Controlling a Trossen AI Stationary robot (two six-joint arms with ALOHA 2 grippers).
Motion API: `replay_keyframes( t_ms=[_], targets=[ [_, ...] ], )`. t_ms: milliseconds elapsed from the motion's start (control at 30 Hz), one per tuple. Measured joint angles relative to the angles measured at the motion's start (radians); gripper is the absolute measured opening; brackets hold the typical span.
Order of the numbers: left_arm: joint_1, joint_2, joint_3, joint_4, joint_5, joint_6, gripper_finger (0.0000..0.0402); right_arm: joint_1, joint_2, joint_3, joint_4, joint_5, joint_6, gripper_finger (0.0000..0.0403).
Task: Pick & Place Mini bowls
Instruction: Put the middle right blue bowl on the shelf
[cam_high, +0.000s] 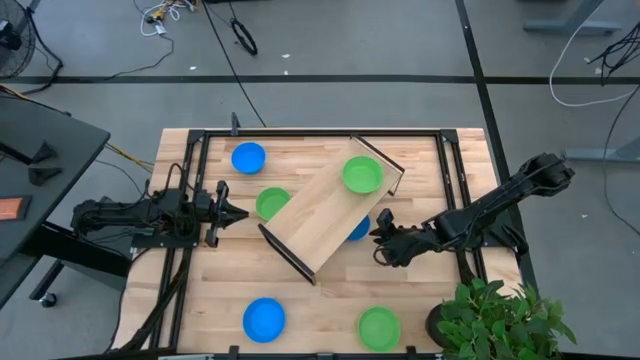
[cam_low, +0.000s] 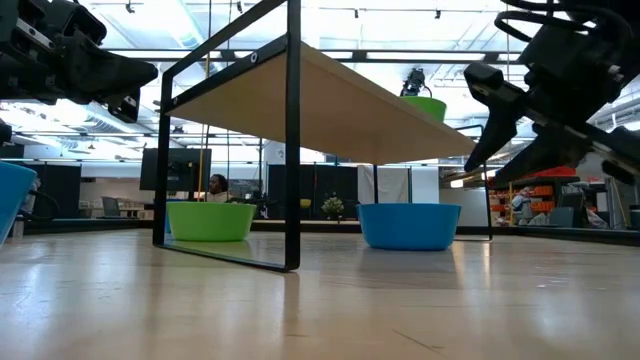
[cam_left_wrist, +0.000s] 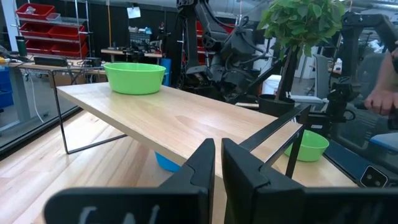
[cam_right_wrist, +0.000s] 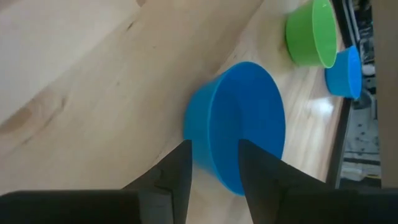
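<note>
High: I see R gripper (cam_high: 381, 238) just beside the bright blue round plastic bowl (cam_high: 359, 229) half under the pale wooden tray (cam_high: 325, 215); L gripper (cam_high: 238, 213) waits near a green bowl (cam_high: 270, 203). L wrist: jaws nearly shut, empty. R wrist: fingers (cam_right_wrist: 177, 171) apart, blue bowl ahead, not gripped

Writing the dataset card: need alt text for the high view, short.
Overhead: the right gripper, open, reaches a blue bowl half hidden under a raised wooden tray that carries a green bowl. The left gripper, shut, waits beside another green bowl; more blue and green bowls sit on the table.
</note>
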Motion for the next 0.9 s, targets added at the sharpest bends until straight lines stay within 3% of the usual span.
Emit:
replay_keyframes(
  t_ms=[533,900],
  targets=[
    [0.000,0.000,0.000,0.000,0.000,0.000,0.0032,-0.109,0.001,-0.065,0.121,-0.027,-0.114,0.0133],
    [0.000,0.000,0.000,0.000,0.000,0.000,0.0032,-0.115,0.024,-0.066,0.128,-0.056,-0.136,0.0133]
  ],
)
